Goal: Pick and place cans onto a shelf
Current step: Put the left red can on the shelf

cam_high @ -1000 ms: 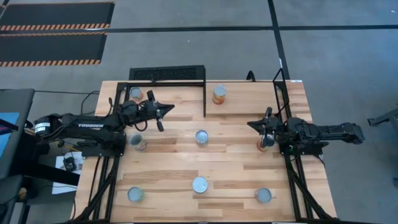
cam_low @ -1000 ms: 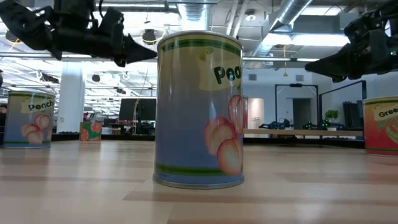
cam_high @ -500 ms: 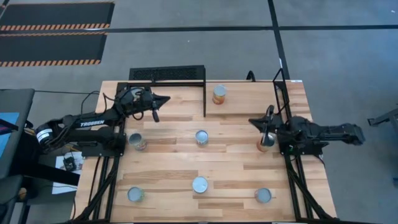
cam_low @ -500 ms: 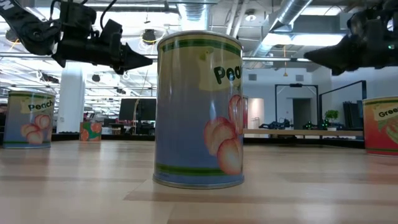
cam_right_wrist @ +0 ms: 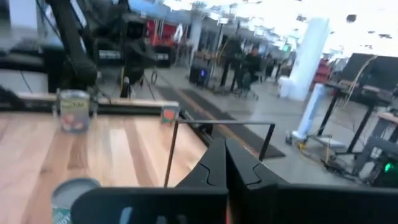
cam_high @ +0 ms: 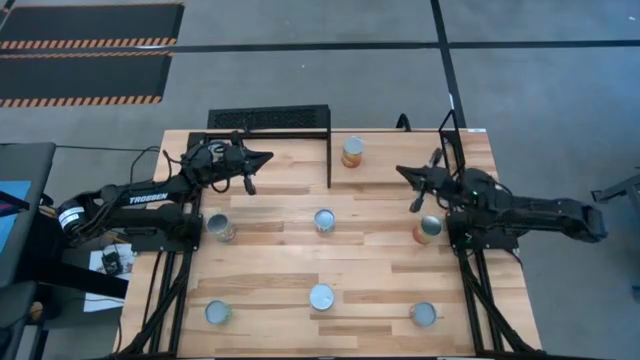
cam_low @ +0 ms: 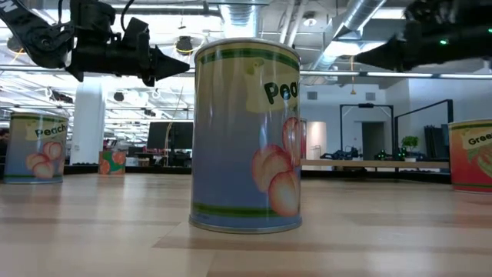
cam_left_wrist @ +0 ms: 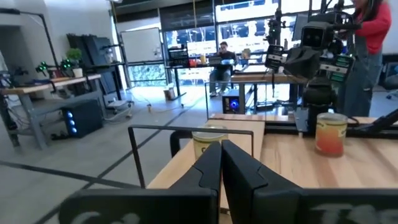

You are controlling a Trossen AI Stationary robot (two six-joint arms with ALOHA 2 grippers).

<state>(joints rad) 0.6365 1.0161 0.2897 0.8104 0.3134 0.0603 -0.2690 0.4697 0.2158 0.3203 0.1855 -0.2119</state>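
Observation:
Several tin cans stand upright on their bases on the wooden table: an orange-labelled one (cam_high: pixel 352 152) at the far side, one (cam_high: pixel 324 221) in the middle, one (cam_high: pixel 221 228) at the left, one (cam_high: pixel 428 229) at the right, and three along the near edge (cam_high: pixel 321 296). The shelf (cam_high: pixel 295 160) is the raised plank at the far side, right of the middle. My left gripper (cam_high: pixel 265 157) is shut and empty above the far left of the table. My right gripper (cam_high: pixel 403 173) is shut and empty, above the table, beyond the right can. Both wrist views show the fingers closed together (cam_left_wrist: pixel 221 163) (cam_right_wrist: pixel 225 163).
A black slatted grille (cam_high: pixel 268 118) lies beyond the far edge, left of the shelf. Black frame posts (cam_high: pixel 448 150) stand at the right side of the table. In the low view a peach can (cam_low: pixel 246 135) fills the foreground. People show in the room behind.
My left gripper has gone toward the far edge, over the far left of the table, then stayed still. My right gripper has risen and gone toward the far edge, away from the right can, which stays in place. Both are now shut.

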